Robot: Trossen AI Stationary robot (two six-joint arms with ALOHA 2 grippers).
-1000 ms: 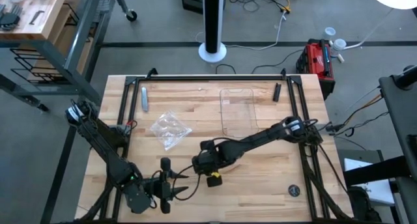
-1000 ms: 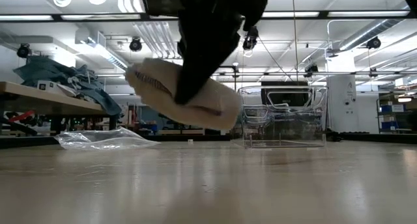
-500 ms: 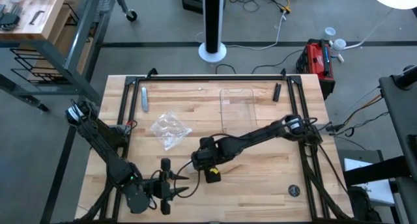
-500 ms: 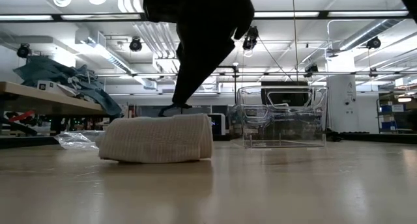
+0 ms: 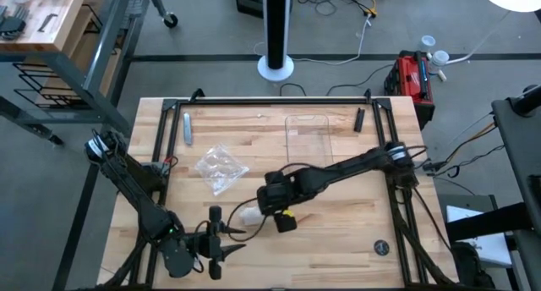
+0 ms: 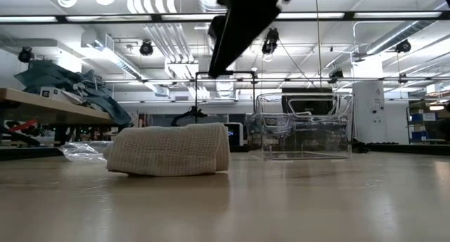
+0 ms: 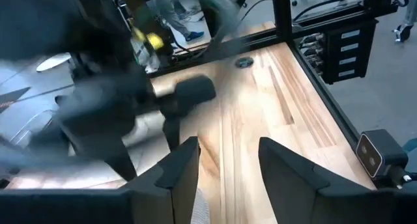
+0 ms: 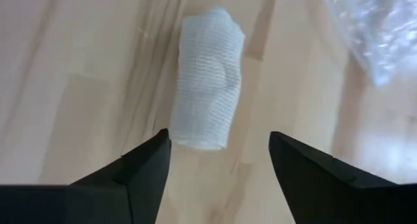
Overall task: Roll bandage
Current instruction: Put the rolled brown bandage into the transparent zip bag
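The bandage (image 8: 208, 81) is a short whitish gauze roll that lies on its side on the wooden table (image 5: 338, 232), near the front middle (image 5: 248, 214) (image 6: 169, 149). My right gripper (image 8: 218, 138) hangs open above it, one finger on either side of the roll's near end and clear of it; in the high view it is just right of the roll (image 5: 275, 202). My left gripper (image 5: 226, 240) waits open low at the table's front edge, left of the roll (image 7: 228, 152).
A wrinkled clear wrapper (image 5: 221, 168) lies left of centre. A clear rectangular tray (image 5: 308, 143) stands toward the far middle (image 6: 304, 126). A grey-blue stick (image 5: 187, 126) and a dark bar (image 5: 359, 119) lie near the far edge, and a small round disc (image 5: 381, 248) at the front right.
My right gripper has lowered the tilted bandage roll onto the table and let go of it. It has then risen and drawn back a little toward the table's right edge. The roll now lies level and still on its side.
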